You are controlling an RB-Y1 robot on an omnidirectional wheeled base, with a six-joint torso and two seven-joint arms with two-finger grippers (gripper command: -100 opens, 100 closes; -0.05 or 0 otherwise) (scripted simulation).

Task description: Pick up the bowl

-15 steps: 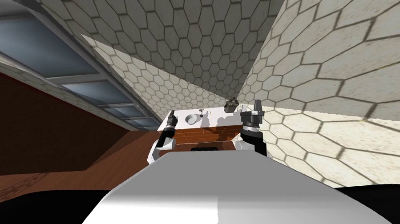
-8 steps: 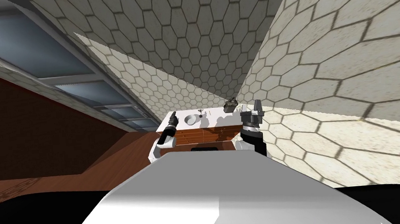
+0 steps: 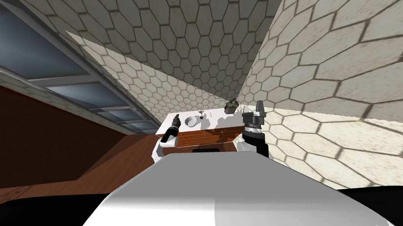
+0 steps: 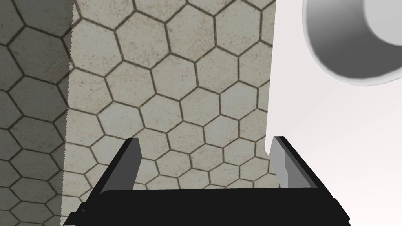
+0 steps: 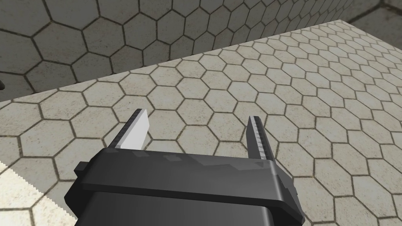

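Overall, room: hexagon-tiled walls [image 3: 199, 37] closing to a corner.
Cabinet: wood-fronted cabinet [image 3: 198, 138] straight ahead, with a white top [image 3: 212, 120].
Right gripper [image 3: 253, 111]: raised by the cabinet's right end, well apart from the bowl. Its fingers are spread with nothing between them.
Left gripper [image 3: 175, 119]: at the top's left edge, fingers parted and empty. In its wrist view one finger [image 4: 131, 157] hangs over tile and the other sits at the top's edge.
Bowl [image 3: 192, 121]: pale, upright on the white top near its left end. It is just beside the left gripper [image 4: 206, 163] but off to the side of its line [image 4: 353, 47], not between the fingers.
Small things: a stemmed piece [image 3: 201, 114] just behind the bowl and a dark lump [image 3: 231, 105] farther right.
Risk: the hand is aimed past the bowl, so closing from here would likely catch nothing. A sideways swing could knock the rim, sliding the bowl into the stemmed piece.
Change: the whole head view has shifted over the last second, which is my own move. The left forearm has reached slightly farther over the top.
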